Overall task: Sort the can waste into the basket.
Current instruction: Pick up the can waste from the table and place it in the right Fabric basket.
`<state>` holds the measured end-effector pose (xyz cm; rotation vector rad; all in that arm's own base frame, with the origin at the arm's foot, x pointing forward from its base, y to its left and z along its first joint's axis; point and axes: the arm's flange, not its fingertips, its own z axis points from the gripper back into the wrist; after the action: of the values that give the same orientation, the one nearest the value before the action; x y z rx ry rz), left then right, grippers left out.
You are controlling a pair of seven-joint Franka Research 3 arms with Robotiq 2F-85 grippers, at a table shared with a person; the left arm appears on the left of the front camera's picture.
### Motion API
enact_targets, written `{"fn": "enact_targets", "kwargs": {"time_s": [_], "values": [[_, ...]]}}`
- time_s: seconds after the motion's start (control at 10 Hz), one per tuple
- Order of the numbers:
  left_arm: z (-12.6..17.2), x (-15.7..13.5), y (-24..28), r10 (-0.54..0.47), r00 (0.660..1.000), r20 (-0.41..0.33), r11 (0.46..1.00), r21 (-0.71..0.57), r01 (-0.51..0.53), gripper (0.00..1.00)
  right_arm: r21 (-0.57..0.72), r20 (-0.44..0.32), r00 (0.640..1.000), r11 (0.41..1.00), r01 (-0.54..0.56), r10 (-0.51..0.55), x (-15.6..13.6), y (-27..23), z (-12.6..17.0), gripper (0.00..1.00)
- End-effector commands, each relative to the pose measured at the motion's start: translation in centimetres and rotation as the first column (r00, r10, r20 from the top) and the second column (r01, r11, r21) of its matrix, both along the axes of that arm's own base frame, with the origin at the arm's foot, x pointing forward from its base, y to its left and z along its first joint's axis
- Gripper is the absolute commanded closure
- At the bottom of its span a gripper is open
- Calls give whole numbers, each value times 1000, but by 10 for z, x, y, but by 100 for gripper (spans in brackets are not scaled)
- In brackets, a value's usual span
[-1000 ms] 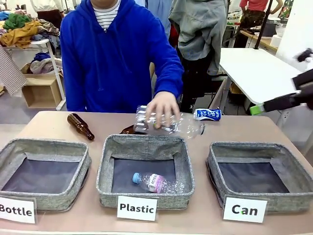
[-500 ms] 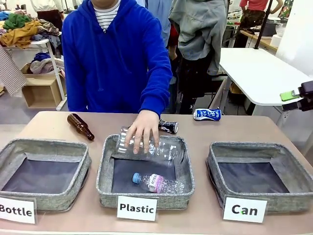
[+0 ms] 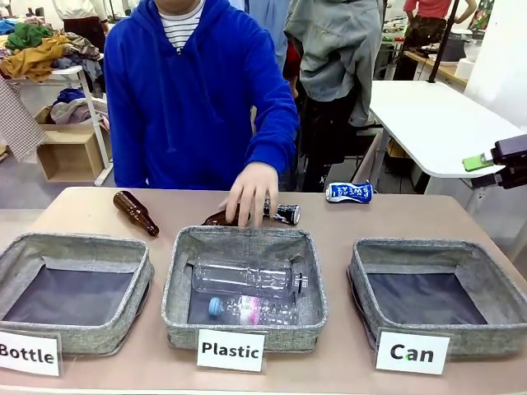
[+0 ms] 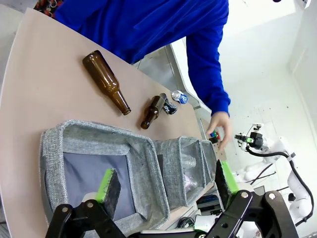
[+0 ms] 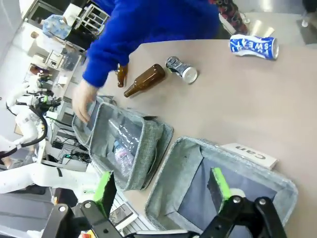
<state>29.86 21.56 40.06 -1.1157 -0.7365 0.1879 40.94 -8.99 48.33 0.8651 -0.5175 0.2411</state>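
My right pincer [image 5: 161,191] is released, its green pads spread wide, above the basket [image 3: 436,247] at the lower right of the front view, behind the white card [image 3: 412,352] reading "Can". My left pincer [image 4: 166,181] is also released, pads well apart, with nothing between them.

The blue and white can [image 3: 349,192] lies on its side near the far edge of the bench [image 3: 395,222], right of centre. Its long axis runs left to right. The black can [image 3: 284,213] also lies on its side at mid-frame, long axis left to right, silvery end facing right. It sits just beside the person's hand [image 3: 251,191]. Both cans are well apart from the basket.
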Motion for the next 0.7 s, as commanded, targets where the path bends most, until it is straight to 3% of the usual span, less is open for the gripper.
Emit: {"fn": "enact_targets", "kwargs": {"time_s": [0.0,0.3,0.6], "values": [[-1,-1,-2,1,999,33,1000,-6,0,0,-80,106,994,996,30,-22,-2,22,6,0],[-1,-1,-2,1,999,33,1000,-6,0,0,-264,236,968,964,-22,87,16,93,36,0],[-1,-1,-2,1,999,33,1000,-6,0,0,-544,364,884,837,-53,293,32,202,60,0]]}}
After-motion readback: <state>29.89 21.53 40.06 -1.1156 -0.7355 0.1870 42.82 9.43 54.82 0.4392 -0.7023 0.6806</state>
